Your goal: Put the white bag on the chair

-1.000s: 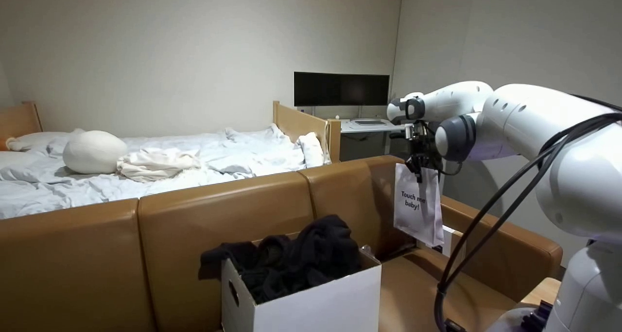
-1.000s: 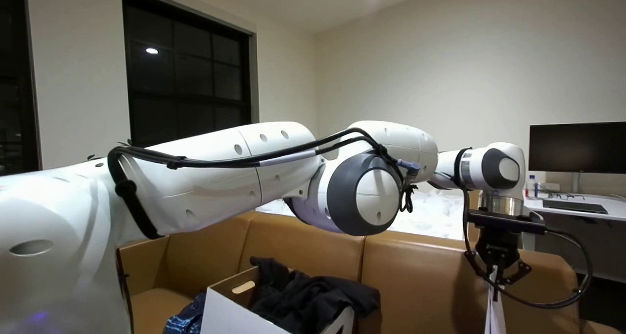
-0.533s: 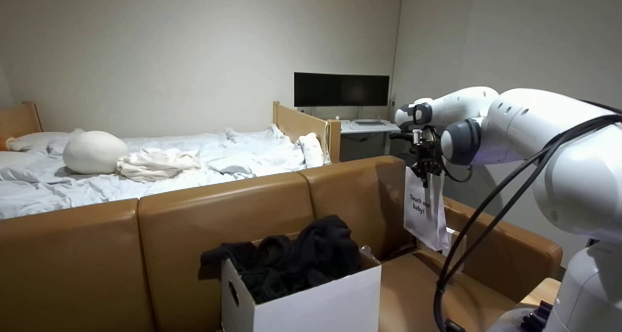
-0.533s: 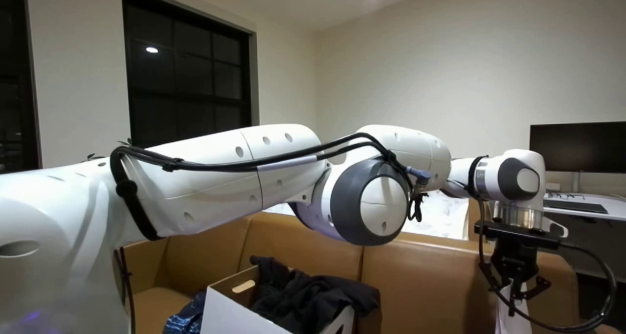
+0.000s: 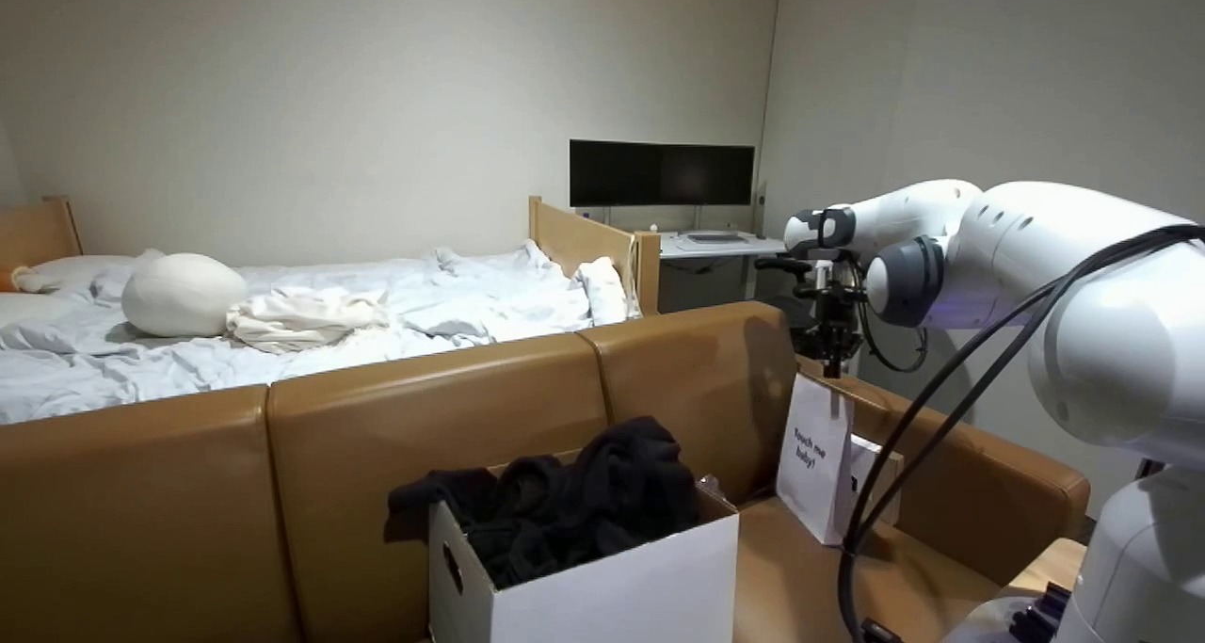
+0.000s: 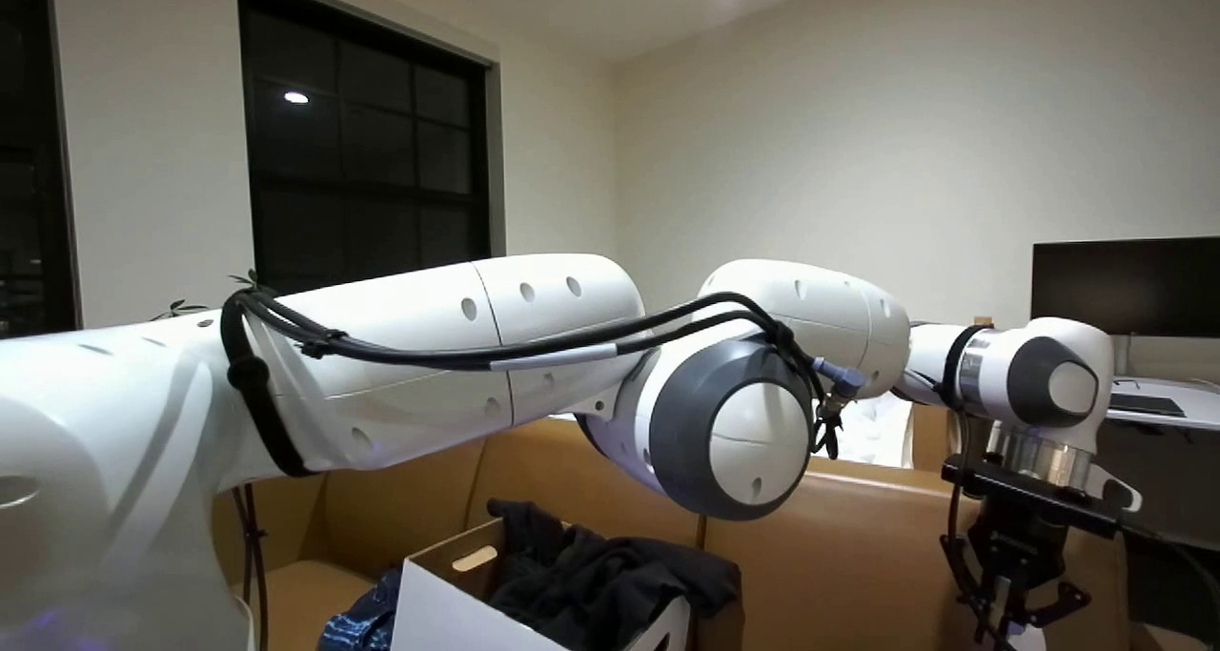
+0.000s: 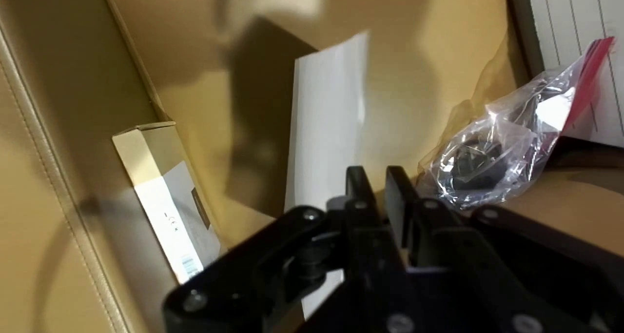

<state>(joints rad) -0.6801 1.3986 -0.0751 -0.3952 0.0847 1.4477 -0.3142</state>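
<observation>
One white bag (image 5: 815, 464) on the chair (image 5: 786, 586), its top right by the claw (image 7: 376, 177)

The bag stands roughly upright near the armrest (image 5: 988, 502), with "Touch me baby!" printed on its face. In an exterior view its upper edge meets the line of the claw's tips; whether they touch, I cannot tell. In the wrist view, the claw is parted by a narrow gap and has hold of nothing; the bag shows just left of that gap, running partly under the claw. A small cardboard box (image 7: 170, 201) sits just beside the bag on the armrest side, and a clear plastic pouch (image 7: 507, 143) lies on its opposite side. A white box (image 5: 612, 577) of dark clothes (image 5: 584, 502) stands apart.
</observation>
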